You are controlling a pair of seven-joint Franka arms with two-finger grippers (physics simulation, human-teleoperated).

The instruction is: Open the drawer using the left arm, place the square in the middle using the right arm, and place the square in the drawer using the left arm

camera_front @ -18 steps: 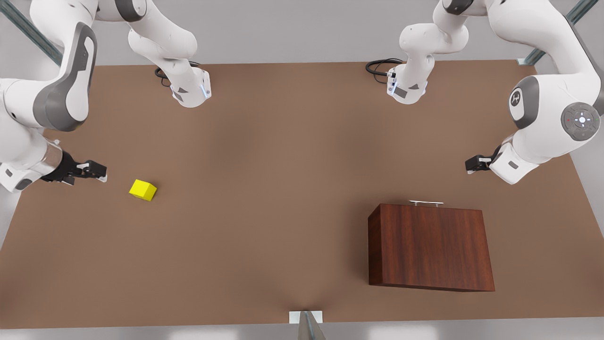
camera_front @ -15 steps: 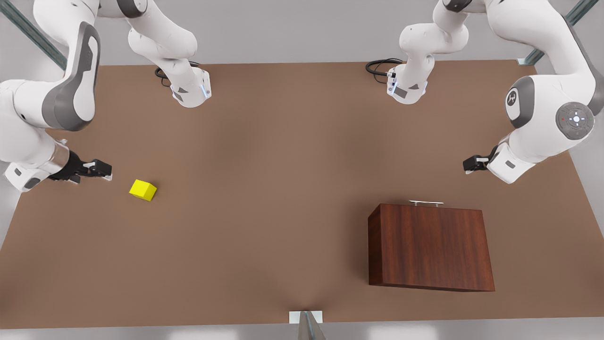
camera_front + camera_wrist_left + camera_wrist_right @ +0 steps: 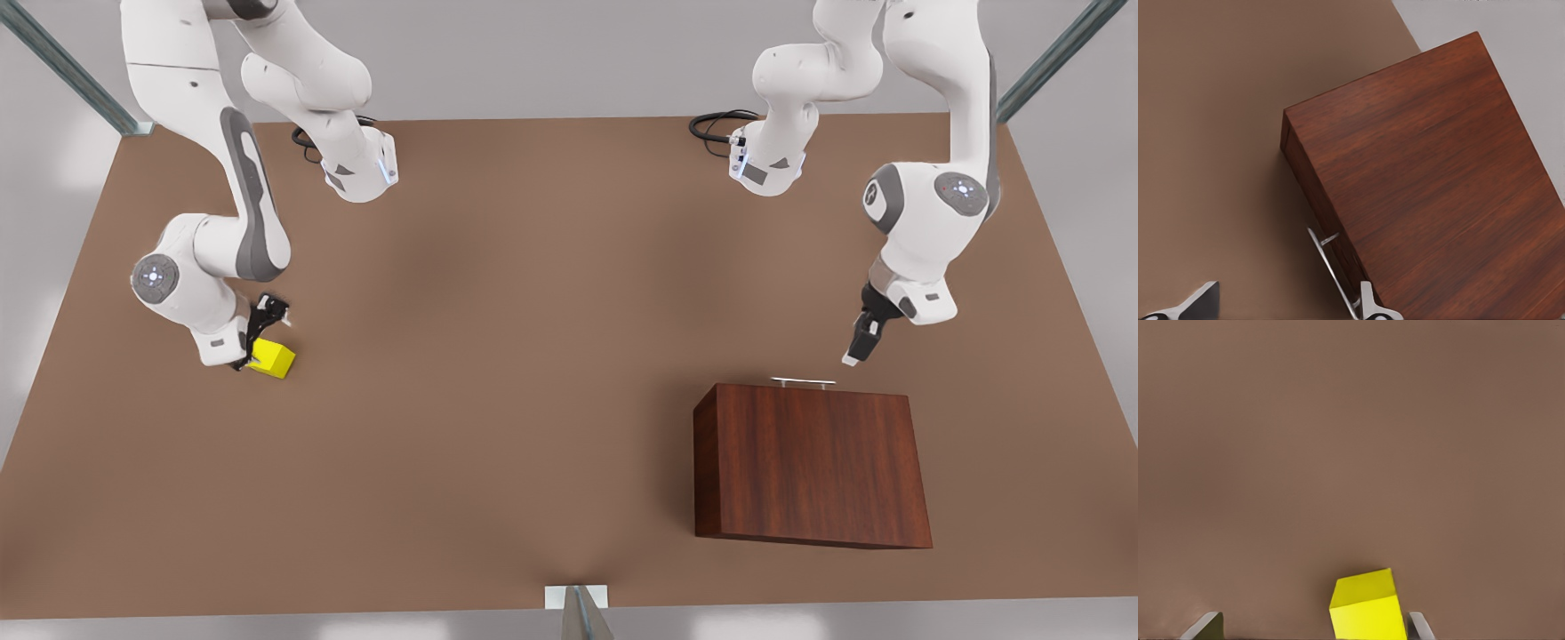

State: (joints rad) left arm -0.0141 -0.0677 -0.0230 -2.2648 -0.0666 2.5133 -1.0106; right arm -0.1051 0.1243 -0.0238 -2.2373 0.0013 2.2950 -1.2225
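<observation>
The yellow square [image 3: 272, 359] [image 3: 1368, 607] rests on the table at the front view's left. My right gripper [image 3: 258, 336] [image 3: 1311, 631] points down over it, open, with the square low between its fingertips and close to one of them. The wooden cabinet [image 3: 813, 462] [image 3: 1431, 180] stands at the front view's right with its drawer shut and the silver handle [image 3: 803, 382] [image 3: 1330, 265] on its far face. My left gripper [image 3: 859, 345] [image 3: 1285, 311] hangs open just above and beside that handle, one fingertip [image 3: 1368, 303] near the bar. The middle [image 3: 533, 356] of the table is bare brown.
Both arm bases [image 3: 360, 173] [image 3: 766, 164] sit at the table's far edge with black cables. A metal post [image 3: 578, 609] stands at the near edge. Open tabletop lies between the square and the cabinet.
Both arms swung inward and turned their grippers downward. The right gripper moved from beside the square to over it. The left gripper moved toward the cabinet's handle.
</observation>
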